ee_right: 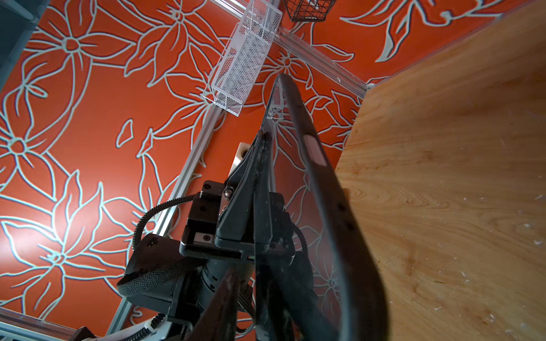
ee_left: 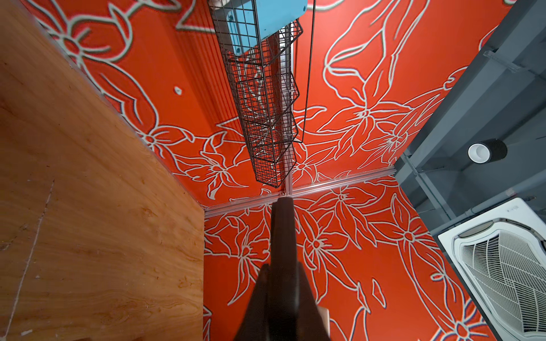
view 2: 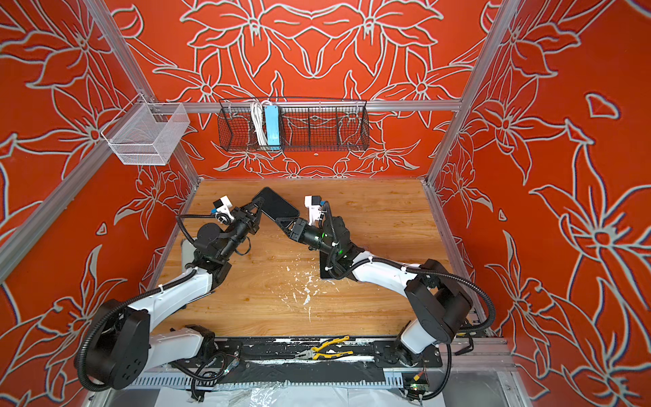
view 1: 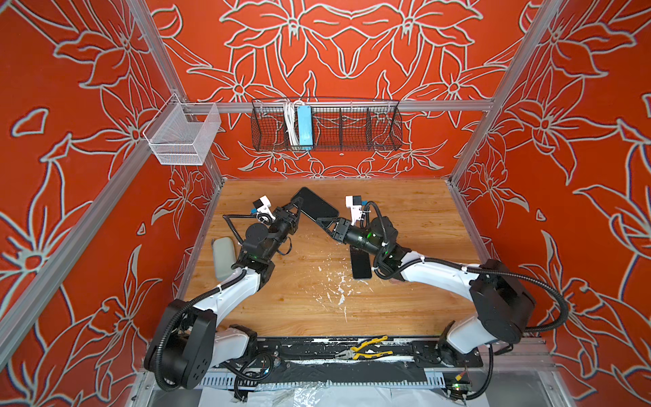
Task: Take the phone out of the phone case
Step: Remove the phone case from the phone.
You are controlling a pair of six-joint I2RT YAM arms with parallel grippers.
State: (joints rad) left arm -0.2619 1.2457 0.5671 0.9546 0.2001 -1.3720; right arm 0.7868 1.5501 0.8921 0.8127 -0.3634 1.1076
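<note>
The wooden tabletop (view 1: 405, 299) is pale orange with a clear grain. White flecks (view 1: 340, 285) are scattered near its middle, and yellow-handled pliers (view 1: 366, 349) lie on the black rail at its near edge. Red walls (view 1: 352, 53) with grey flower outlines close it in on the left, right and far sides, held by an aluminium frame (view 1: 440, 105). A black wire basket (view 1: 352, 130) on the far rail holds a blue power strip (view 1: 304, 128), and a white mesh basket (view 1: 179, 137) hangs at the left. The left wrist view shows a grey ceiling with a white air-conditioning unit (ee_left: 502, 265).

The phone (view 1: 315, 206) is raised above the far middle of the table, screen up. The phone case (ee_right: 298, 118) shows as the dark rim around it. The left gripper (view 1: 297, 208) is clenched on the phone's left edge. The right gripper (view 1: 322, 222) is at its near right corner, part open and not yet gripping it.

A pale grey slab (view 1: 224, 259) lies at the left edge, and a dark slab (view 1: 361, 266) lies under the right arm.
</note>
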